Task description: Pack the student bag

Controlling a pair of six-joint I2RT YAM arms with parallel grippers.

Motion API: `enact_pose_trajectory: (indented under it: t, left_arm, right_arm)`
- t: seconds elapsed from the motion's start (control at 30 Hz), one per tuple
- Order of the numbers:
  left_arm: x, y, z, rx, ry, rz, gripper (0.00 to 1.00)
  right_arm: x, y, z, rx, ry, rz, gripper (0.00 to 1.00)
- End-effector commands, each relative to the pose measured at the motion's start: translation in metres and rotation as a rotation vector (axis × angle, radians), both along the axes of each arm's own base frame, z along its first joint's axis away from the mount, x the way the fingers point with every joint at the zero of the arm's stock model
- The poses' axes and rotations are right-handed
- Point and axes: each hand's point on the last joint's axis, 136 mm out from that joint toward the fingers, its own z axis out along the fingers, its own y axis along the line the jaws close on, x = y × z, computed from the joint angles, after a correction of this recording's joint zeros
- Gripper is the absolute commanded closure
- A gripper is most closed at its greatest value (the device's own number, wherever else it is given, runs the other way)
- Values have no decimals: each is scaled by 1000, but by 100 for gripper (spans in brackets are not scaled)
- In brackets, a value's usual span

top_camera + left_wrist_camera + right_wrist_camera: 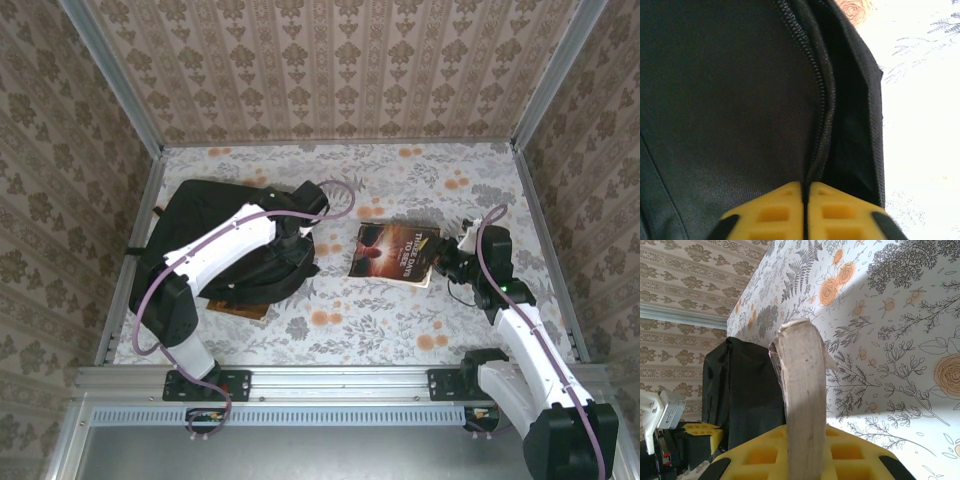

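Observation:
The student bag (pixel 215 225), a large black backpack, lies at the left of the table. My left gripper (pixel 303 222) reaches over it from the near side. In the left wrist view the yellow fingers (pixel 780 210) are shut together on the bag's (pixel 725 100) zip edge (pixel 822 105), beside a dark open gap. A dark-covered book (pixel 393 250) lies to the right of the bag. My right gripper (pixel 443 262) is shut on the book's right end. In the right wrist view its page edge (pixel 800 370) stands between the yellow pads, with the bag (pixel 747 390) behind.
A flat brown thing (pixel 240 310) pokes out from under the bag's near edge. Patterned walls and metal posts (pixel 130 250) close the floral table (pixel 400 330) on three sides. The rail (pixel 330 378) runs along the near edge.

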Motion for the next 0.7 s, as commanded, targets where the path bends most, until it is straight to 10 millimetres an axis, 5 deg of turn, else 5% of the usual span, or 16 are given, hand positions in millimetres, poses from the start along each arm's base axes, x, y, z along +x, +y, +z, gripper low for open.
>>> enact_pose_trajectory:
  t: [0.0, 0.27, 0.67]
  left_arm:
    - [-9, -9, 9, -67, 23, -17, 100]
    - [-7, -8, 66, -247, -38, 16, 100]
    - [-11, 4, 133, -470, -76, 51, 100]
  right_arm:
    - [2, 4, 18, 38, -61, 16, 100]
    - [3, 12, 31, 67, -99, 51, 100]
    - [12, 69, 108, 204, -200, 225, 100]
